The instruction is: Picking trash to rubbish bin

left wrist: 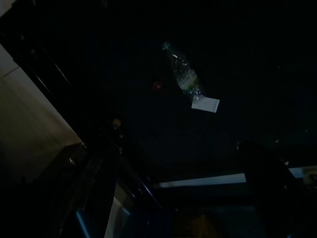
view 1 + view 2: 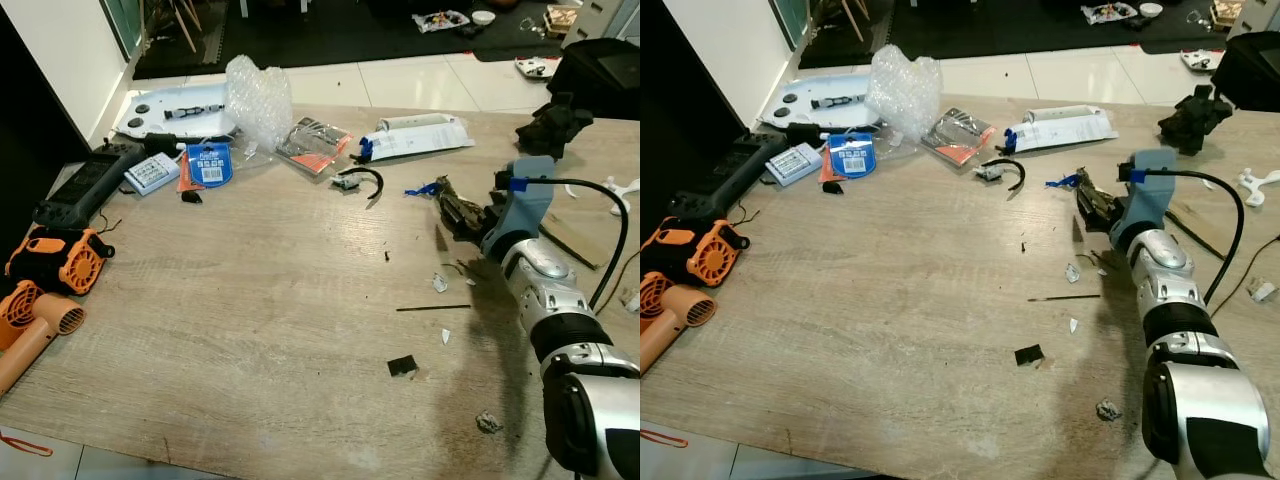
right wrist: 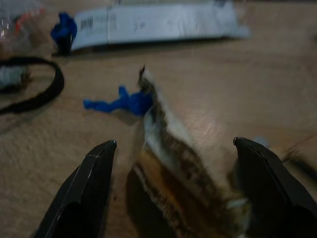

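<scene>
On the right side of the wooden worktop (image 2: 250,320) your right end effector (image 3: 173,193) sits low with its fingers spread wide around a crumpled brown-stained scrap (image 3: 183,168), not yet closed on it; a blue shred (image 3: 121,102) lies just beyond. I judge the task barely begun; a dark rubbish bin can be made out below your left end effector, and litter is left everywhere: bubble wrap (image 2: 258,98), a white packet (image 2: 415,136), a black cable loop (image 2: 362,180), a small black chip (image 2: 402,365) and pale crumbs. Orange blowers (image 2: 45,285) occupy the left edge; pale floor tiles and dark matting lie behind. Your left arm hangs idle in shade; you cannot tell its end effector's state.
</scene>
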Available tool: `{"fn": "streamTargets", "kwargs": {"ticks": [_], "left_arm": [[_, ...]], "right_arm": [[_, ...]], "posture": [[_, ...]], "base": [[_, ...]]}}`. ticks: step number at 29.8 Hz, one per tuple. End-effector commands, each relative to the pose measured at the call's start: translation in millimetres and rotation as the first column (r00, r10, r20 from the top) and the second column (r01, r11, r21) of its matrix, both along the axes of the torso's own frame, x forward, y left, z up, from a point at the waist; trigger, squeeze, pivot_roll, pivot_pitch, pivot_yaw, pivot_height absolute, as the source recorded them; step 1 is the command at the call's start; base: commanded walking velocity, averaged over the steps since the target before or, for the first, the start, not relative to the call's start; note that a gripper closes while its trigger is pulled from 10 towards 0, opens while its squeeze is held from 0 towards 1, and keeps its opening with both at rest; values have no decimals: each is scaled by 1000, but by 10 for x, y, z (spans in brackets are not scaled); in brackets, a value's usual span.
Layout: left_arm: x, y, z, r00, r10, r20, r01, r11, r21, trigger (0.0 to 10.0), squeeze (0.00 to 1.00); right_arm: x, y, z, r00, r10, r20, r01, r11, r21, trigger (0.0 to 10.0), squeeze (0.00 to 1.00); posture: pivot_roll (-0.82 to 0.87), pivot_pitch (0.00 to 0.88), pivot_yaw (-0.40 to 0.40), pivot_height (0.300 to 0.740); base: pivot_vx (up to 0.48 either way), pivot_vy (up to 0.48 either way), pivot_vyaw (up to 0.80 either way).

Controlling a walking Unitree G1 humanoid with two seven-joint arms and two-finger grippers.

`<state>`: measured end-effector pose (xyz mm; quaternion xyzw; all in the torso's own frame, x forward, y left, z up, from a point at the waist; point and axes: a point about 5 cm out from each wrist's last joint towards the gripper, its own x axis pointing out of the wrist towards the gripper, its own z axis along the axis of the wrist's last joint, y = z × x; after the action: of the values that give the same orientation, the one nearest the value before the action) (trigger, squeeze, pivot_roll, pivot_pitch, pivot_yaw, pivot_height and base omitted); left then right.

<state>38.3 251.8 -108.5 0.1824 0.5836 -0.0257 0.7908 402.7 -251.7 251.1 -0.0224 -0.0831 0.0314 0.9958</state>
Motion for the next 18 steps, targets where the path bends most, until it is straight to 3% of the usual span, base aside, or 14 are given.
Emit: {"fn": "streamTargets", "kwargs": {"ticks": [1,3,4,5,6,7,8,18], "left_arm": [[-167,82,8,999,7,-45,-6,1000,22,10000,0],[-158,72,7,999,-1,-42,2,1000,19,10000,0],[-148,63,5,999,-4,-40,4,1000,17,10000,0],[-141,58,4,999,-4,-39,5,1000,16,10000,0],[-141,58,4,999,-4,-39,5,1000,16,10000,0],[-124,44,1,999,-6,-37,7,1000,13,10000,0],[-103,36,-1,999,-7,-35,7,1000,12,10000,0],[43,-8,-7,1000,2,-15,-2,1000,7,10000,0]], "right_arm": [[9,37,-116,997,27,-66,-26,1000,13,10000,0],[12,64,-183,994,48,-103,-46,999,21,10000,0],[11,65,-224,990,49,-133,-48,999,8,5922,0],[9,61,-247,987,44,-152,-46,999,-7,4471,0],[9,61,-247,987,44,-152,-46,999,-7,4471,0],[-1,25,-313,976,22,-217,-34,998,-50,0,0],[-9,-5,-349,966,3,-257,-20,998,-65,0,0],[-23,-75,-371,944,-30,-330,7,998,-70,0,0]], "posture": [[105,399,94,740],[105,399,94,740],[95,389,90,740],[92,387,90,740],[92,387,90,740],[88,380,87,740],[86,374,85,740],[66,330,75,740]], "base": [[0,0,0],[0,0,0],[0,0,0],[0,0,0],[0,0,0],[0,0,0],[0,0,0],[0,0,0]]}}
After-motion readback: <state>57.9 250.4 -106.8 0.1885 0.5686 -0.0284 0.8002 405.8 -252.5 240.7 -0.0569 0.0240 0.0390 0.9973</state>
